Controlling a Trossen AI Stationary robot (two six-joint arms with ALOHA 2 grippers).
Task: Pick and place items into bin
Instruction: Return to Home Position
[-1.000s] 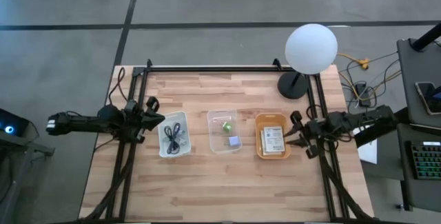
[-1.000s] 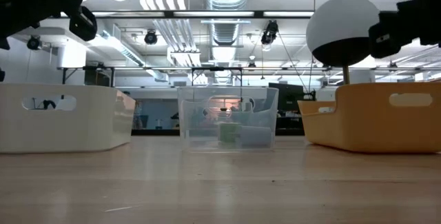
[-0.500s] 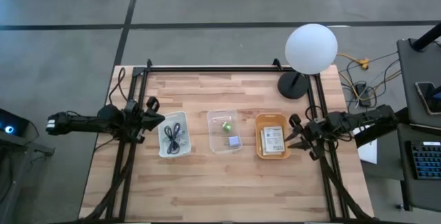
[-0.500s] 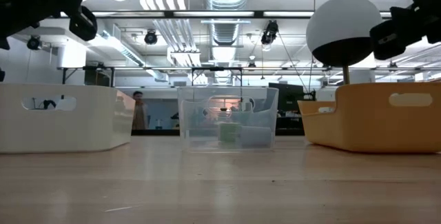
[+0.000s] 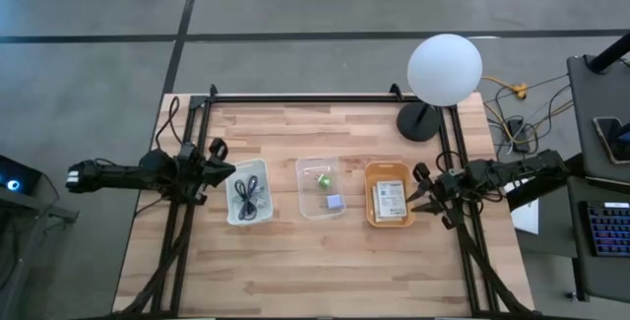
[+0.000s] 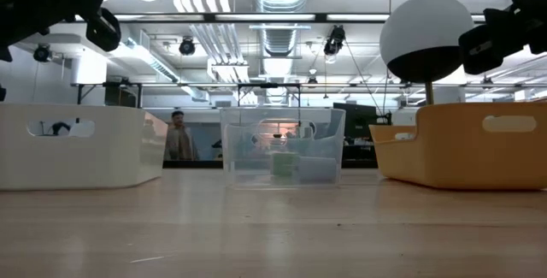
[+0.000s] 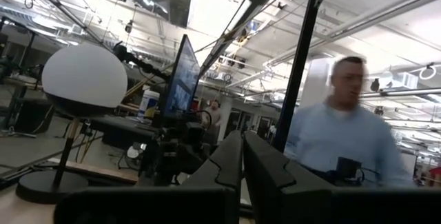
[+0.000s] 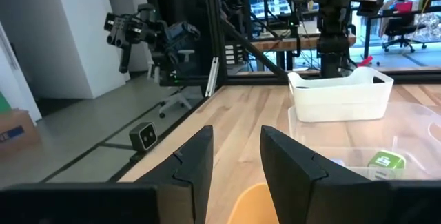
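At the left edge of the worktop (image 5: 295, 271) the left end effector (image 5: 224, 170) hovers just beside the white bin (image 5: 248, 162), and the low view shows it raised above the rim. Its fingers are pressed almost together, with only a thin slit between them, and they hold nothing. Coiled black cables (image 5: 247, 198) lie inside this white bin, near the fingertips but lower and apart from them.

Next in the row across the middle of the worktop stands the clear bin (image 5: 318, 160). A green piece (image 5: 323, 178) and a lavender piece (image 5: 334, 201) lie on its floor, well apart from both arms.

Then comes the yellow bin (image 5: 369, 207), and white packets (image 5: 390, 199) lie flat in it. The right end effector (image 5: 421, 194) hangs just beside the right wall of the yellow bin, toward the right edge of the worktop and higher than the rim. Its fingers are spread with a clear gap, and nothing is between them. So the packets are close to it, on the side of the worktop centre, lower down and not touched.

I judge that no item is in hand, and every item I can see lies in a bin. The sorting therefore looks finished, and the step in hand is the retreat of the arms to rest. The next move calls for no grasp. Each arm should pull back toward its own edge and keep clear of the bin walls.
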